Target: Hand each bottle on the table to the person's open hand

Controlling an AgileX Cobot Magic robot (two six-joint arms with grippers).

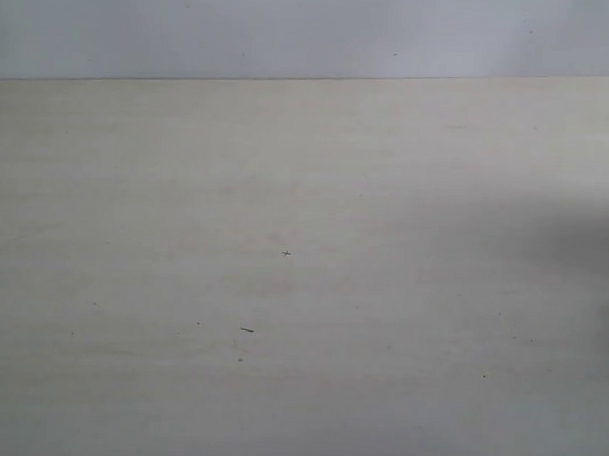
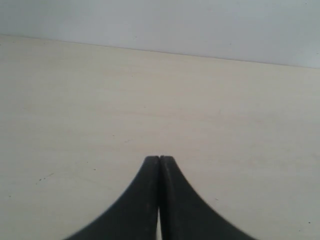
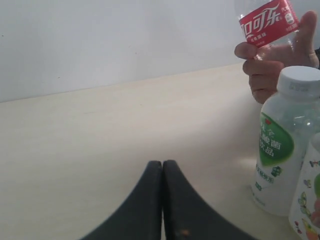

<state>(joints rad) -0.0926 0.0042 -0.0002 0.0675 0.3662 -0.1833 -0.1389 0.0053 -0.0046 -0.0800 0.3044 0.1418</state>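
While the left gripper [image 2: 159, 159] is held well above the bench [image 2: 75, 100] w/ its fingers pressed together on nothing, the right gripper [image 3: 163, 163] is the same: fingers touching along their length, nothing btwn them, tips well clear of every bottle.

Off to one side of the right gripper, the green-white bottle [image 3: 285, 145] stands upright on the bench, long axis vertical, white cap up. Just beside it and closer to the cam, the floral-label bottle [image 3: 310, 200] is cut by the frame edge. What shows looks upright too, but the cap isn't visible. Can't tell if the two touch.

Farther back and higher, the person's hand [image 3: 272, 65] is curled around the red-label bottle [image 3: 267, 20], holding it off the bench. The label band slants, so the long axis leans a bit from vertical. Its cap is out of frame, so can't tell which end is up.

Ext. cam: pale bench w/ a few dark specks, grey wall [image 1: 291, 27] behind, soft shadow at the right edge.
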